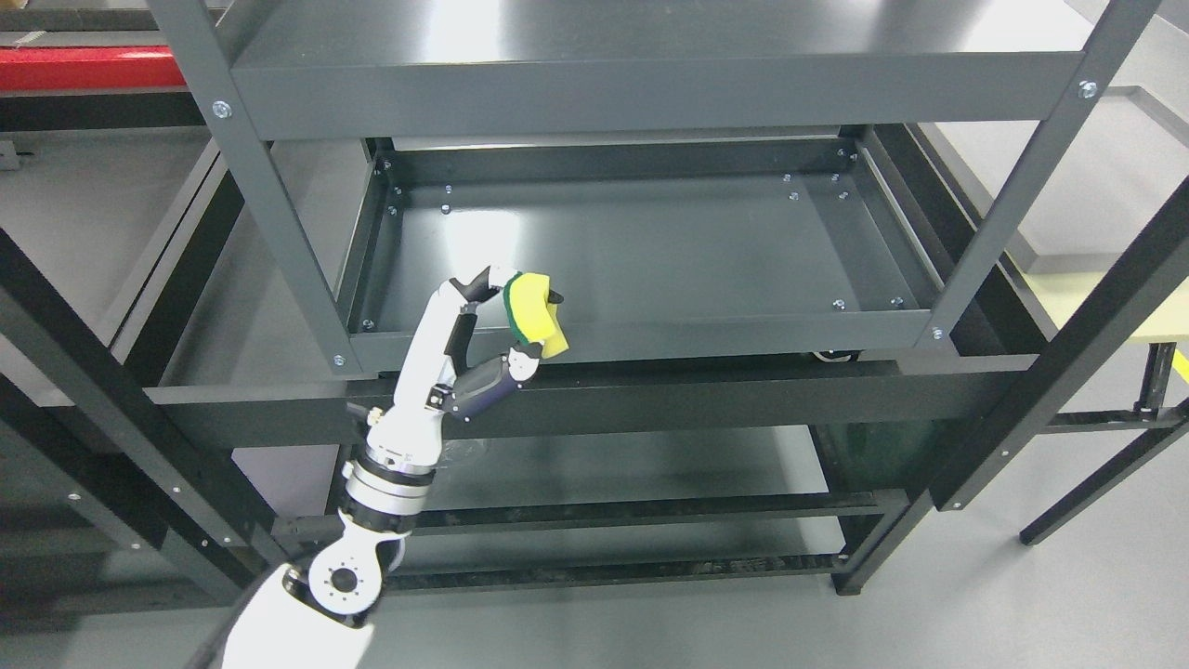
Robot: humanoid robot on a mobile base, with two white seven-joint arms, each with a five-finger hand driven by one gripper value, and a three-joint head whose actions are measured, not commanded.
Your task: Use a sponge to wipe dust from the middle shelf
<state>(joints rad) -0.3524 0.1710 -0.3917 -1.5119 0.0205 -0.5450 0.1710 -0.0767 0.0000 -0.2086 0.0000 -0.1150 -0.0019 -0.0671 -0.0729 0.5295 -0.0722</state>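
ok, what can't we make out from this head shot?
- Dust on the middle shelf: too fine to see, and glare washes out the tray floor.
- Contact between the sponge and the shelf: sponge sits over the front rim; touching or not can't be told.
- Back of the shelf: hidden by the top shelf.
- Right arm: out of frame.
- Left hand: fingers partly hidden behind the sponge.

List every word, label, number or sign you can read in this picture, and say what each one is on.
None: no readable text shows anywhere in the head view.
Yellow sponge with green scouring layer, held in the left hand: no print or brand visible.
Dark grey metal shelving unit with its middle shelf tray: only bolts, no labels or numbers.
Red strip at the top left: plain, no lettering to make out.
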